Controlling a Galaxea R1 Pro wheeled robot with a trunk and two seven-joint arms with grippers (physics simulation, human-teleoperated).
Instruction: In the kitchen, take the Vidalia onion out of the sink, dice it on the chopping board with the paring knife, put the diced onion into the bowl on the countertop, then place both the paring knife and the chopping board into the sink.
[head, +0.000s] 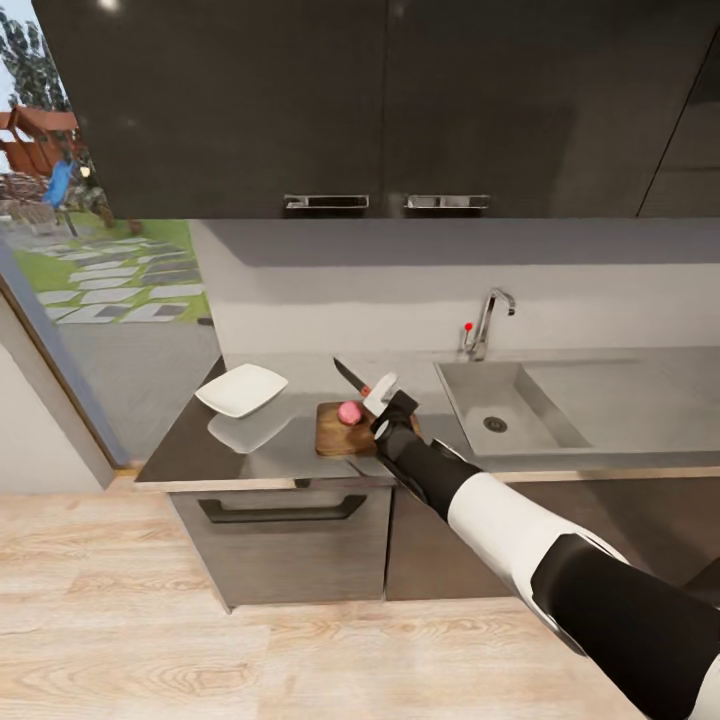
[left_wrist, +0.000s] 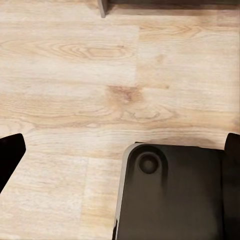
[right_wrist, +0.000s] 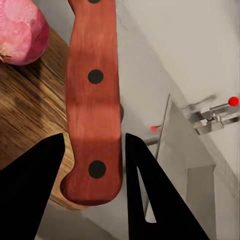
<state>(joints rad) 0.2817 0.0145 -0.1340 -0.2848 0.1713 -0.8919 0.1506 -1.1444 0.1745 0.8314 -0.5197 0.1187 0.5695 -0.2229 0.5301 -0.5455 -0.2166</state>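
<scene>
The brown chopping board (head: 338, 437) lies on the grey countertop (head: 200, 450) left of the sink (head: 468, 392). On it rests the pink-skinned onion (head: 348, 412), whole; the right wrist view also shows the onion (right_wrist: 20, 30) and the board (right_wrist: 25, 117). My right gripper (head: 385, 393) hovers over the board's right end, shut on the paring knife (head: 352, 379), whose dark blade points up and away to the left above the onion. Up close, the red-brown riveted handle (right_wrist: 95, 100) sits between the black fingers (right_wrist: 37, 192). The white bowl (head: 241, 389) stands left of the board. My left gripper (left_wrist: 120, 150) hangs open over the floor.
A chrome faucet (head: 488, 318) with a red knob stands behind the sink. Dark upper cabinets (head: 380, 100) hang overhead. A window (head: 95, 250) lies to the left. The robot's dark base (left_wrist: 170, 195) sits on the light wood floor (left_wrist: 65, 75). A drawer handle (head: 282, 508) lies below the counter.
</scene>
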